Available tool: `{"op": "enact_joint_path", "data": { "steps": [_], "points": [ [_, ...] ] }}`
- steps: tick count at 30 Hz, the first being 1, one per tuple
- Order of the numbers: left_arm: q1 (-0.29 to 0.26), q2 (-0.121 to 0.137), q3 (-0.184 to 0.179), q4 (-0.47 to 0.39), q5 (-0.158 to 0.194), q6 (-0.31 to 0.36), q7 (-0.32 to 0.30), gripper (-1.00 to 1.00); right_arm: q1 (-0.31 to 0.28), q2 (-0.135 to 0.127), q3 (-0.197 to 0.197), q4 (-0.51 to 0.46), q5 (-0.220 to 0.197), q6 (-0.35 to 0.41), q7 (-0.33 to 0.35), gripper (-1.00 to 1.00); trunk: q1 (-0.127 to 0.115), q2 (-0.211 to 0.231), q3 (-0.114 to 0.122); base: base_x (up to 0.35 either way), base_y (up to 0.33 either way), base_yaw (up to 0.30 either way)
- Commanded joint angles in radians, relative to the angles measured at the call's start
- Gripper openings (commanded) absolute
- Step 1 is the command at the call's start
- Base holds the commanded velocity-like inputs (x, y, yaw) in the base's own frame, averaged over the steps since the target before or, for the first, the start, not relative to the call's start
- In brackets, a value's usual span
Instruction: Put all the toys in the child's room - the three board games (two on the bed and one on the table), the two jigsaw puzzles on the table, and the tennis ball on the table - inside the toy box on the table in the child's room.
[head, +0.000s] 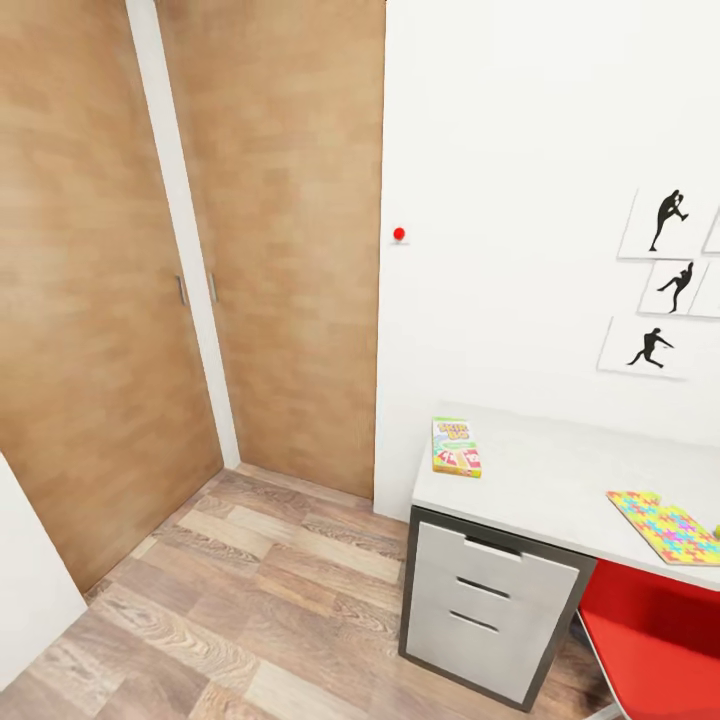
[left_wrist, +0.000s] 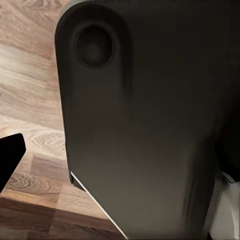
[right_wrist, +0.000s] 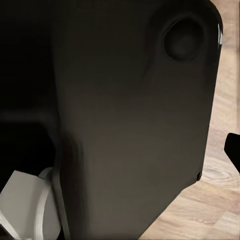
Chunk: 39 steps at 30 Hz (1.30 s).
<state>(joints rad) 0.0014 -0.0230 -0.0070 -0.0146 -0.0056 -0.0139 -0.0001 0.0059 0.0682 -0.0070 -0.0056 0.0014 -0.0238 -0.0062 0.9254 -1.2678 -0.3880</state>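
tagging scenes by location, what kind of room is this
Most likely a child's bedroom or study corner: a white-topped desk holds a printed board game and a colourful jigsaw puzzle, black athlete-silhouette pictures hang on the white wall above it, and a red chair is tucked beneath.

Green-topped board game (head: 456, 447) with orange and red panels lies flat near the left end of the white counter (head: 545, 480), close to the wall. Jigsaw puzzle (head: 668, 527), thin board of yellow, pink, green and blue pieces with orange edge, lies flat toward the counter's front right, well apart from the game, partly cut off by the picture edge.
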Motion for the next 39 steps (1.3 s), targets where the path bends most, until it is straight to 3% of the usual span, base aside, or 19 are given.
{"op": "enact_joint_path", "data": {
  "steps": [1, 21, 28, 39],
  "points": [
    [0.0, 0.0, -0.001, -0.001, -0.001, -0.001, 0.0, 1.0, 0.0, 0.0, 0.0, -0.001, 0.0, -0.006, -0.001, 1.0, -0.004, 0.007, 0.003, 0.0, 0.0, 0.004],
    [0.0, 0.001, 0.001, -0.001, -0.001, -0.001, 0.0, 1.0, 0.0, -0.007, 0.005, 0.001, 0.004, -0.063, -0.001, 1.0, -0.081, 0.147, 0.065, 0.0, 0.0, 0.0],
    [0.0, 0.0, 0.002, -0.001, -0.001, -0.001, 0.0, 1.0, 0.0, -0.007, 0.005, 0.001, 0.005, -0.062, -0.001, 1.0, -0.081, 0.147, 0.065, 0.0, 0.0, 0.0],
    [0.0, 0.0, 0.002, -0.001, -0.001, -0.001, 0.0, 1.0, 0.0, -0.007, 0.005, 0.001, 0.005, -0.062, -0.002, 1.0, -0.123, 0.224, 0.1, 0.0, 0.0, 0.0]
  ]
}}
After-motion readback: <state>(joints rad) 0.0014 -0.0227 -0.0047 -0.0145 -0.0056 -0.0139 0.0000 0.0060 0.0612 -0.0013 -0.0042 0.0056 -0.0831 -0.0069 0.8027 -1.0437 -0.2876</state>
